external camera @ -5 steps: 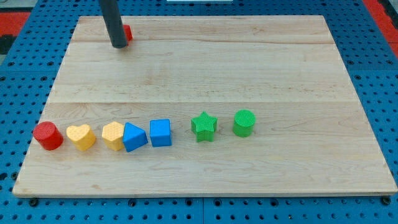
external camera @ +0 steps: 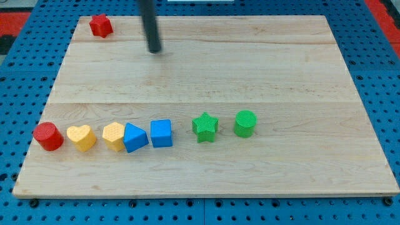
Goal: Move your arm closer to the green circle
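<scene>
A pale wooden desk (external camera: 262, 62) fills most of the view — planks joined side by side, their seams running from the view's left to its right, the grain fine and light. Around it on every side lies a blue pegboard surface (external camera: 375, 75), dotted with regular rows of small holes. At the view's top corners, patches of red (external camera: 382, 7) show beyond the blue. The light is even and soft — shadows are faint.

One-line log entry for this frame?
tip: upper board, nothing touched | target: green cylinder block, far, lower right of tip | nearest: red block, top left
</scene>
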You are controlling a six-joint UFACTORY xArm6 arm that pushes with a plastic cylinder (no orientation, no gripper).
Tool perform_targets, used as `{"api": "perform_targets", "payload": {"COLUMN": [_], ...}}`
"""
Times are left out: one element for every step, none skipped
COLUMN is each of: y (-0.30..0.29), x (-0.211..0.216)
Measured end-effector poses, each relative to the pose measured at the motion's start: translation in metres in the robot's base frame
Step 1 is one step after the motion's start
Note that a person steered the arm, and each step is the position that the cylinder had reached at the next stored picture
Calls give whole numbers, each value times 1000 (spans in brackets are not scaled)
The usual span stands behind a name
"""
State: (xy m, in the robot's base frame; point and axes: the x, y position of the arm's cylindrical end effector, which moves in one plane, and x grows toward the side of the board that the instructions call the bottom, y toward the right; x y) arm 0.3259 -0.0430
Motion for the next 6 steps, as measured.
{"api": "perform_targets", "payload": {"y": [126, 189, 195, 195, 193, 192], "x": [46, 101, 108, 108, 142, 216]}}
